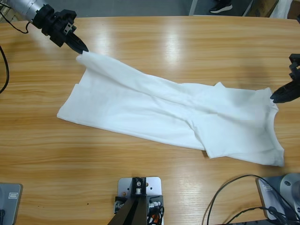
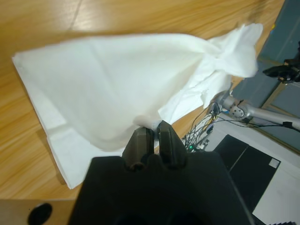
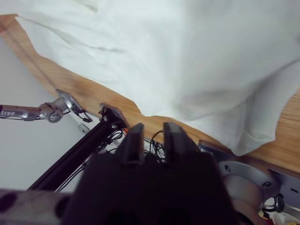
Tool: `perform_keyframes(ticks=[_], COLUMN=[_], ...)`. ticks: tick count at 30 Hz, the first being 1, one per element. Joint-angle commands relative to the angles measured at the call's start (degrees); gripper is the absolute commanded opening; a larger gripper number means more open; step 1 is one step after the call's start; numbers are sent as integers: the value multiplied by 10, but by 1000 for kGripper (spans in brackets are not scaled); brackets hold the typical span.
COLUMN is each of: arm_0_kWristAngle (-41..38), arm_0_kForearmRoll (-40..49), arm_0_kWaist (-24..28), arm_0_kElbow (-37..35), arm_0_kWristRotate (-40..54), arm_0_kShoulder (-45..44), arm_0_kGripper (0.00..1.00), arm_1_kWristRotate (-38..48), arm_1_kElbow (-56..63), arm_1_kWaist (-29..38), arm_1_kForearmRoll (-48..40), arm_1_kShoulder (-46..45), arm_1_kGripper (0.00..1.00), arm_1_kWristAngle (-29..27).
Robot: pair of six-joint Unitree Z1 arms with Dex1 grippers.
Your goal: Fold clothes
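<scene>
Both grippers sit at the two far ends of the white T-shirt (image 1: 164, 112) on the wooden table (image 1: 187, 42).

Left gripper (image 1: 80, 48) is at the top left of the high view, and its two black jaws are pressed together on a corner of the shirt, lifting that corner a little off the table. Right gripper (image 1: 276, 97) is at the right edge, above the other end of the shirt; its jaws are apart, with no cloth between them. Between them the shirt lies long and rumpled across the table.
</scene>
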Motion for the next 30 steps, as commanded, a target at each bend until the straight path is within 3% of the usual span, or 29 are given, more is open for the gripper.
perform_keyframes(ticks=[1, 10, 19, 24, 27, 30], arm_0_kWristAngle=[-5, -2, 14, 13, 13, 22], arm_0_kForearmRoll=[86, 85, 85, 85, 85, 86], arm_0_kWaist=[16, 21, -11, -53, -65, -66], arm_0_kElbow=[28, 33, -129, -170, -174, -173], arm_0_kWristRotate=[3, 10, 0, -1, -1, -1], arm_0_kShoulder=[29, 3, 47, 113, 134, 142], arm_0_kGripper=[879, 918, 905, 807, 691, 682], arm_1_kWristRotate=[-6, -8, -17, -21, -21, -25], arm_1_kElbow=[-17, -22, -21, -17, -17, -18], arm_1_kWaist=[-5, -5, -5, -5, -4, 24], arm_1_kForearmRoll=[28, 29, 29, 26, 26, 20], arm_1_kShoulder=[47, 34, 12, 12, 12, 13], arm_1_kGripper=[918, 915, 912, 899, 852, 847], arm_1_kWristAngle=[-8, -10, -9, -10, -8, 2])
